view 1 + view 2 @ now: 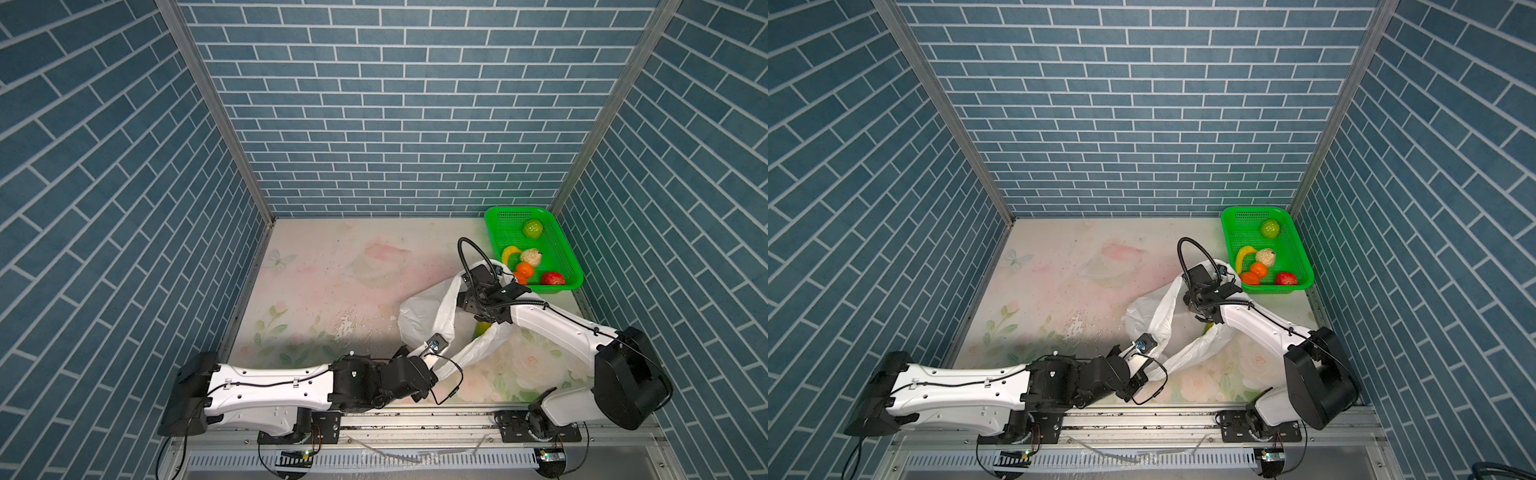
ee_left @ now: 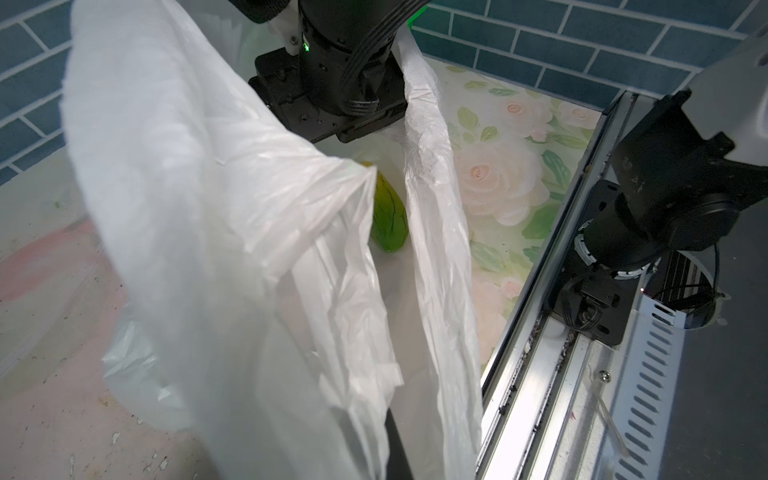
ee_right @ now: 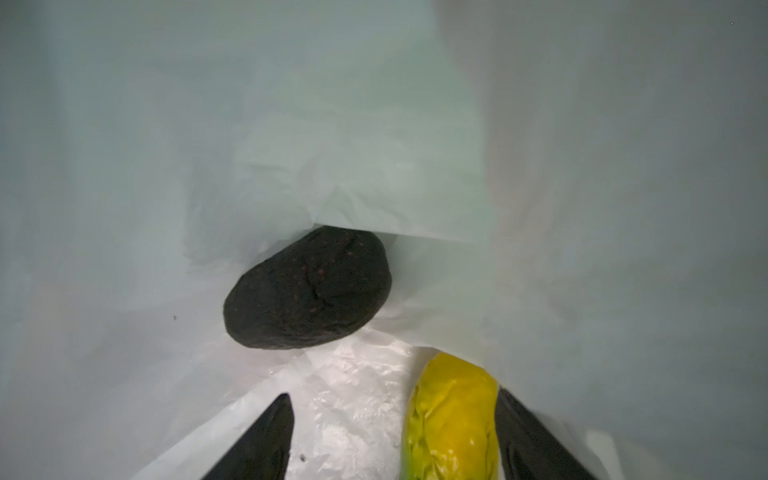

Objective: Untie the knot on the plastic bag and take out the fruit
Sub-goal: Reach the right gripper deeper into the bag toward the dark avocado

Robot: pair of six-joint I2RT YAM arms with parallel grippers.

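Inside the bag (image 1: pixel 419 316), which lies on the surface, the right tool (image 3: pixel 395 397) stands wide open and holds nothing. The yellow-green fruit (image 3: pixel 453 419) lies between its jaws, close against one; the dark fruit (image 3: pixel 307 291) is just ahead. Both look light, hard and probably slick, so grip across the middle. The left tool (image 2: pixel 390 428) is clamped on the flimsy bag's rim, holding it up.

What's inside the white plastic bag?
Two pieces show inside the bag: a dark oval fruit and a yellow-green oblong fruit, lying between the open fingers of the right gripper. Plastic folds cover the rest, so more could be hidden.
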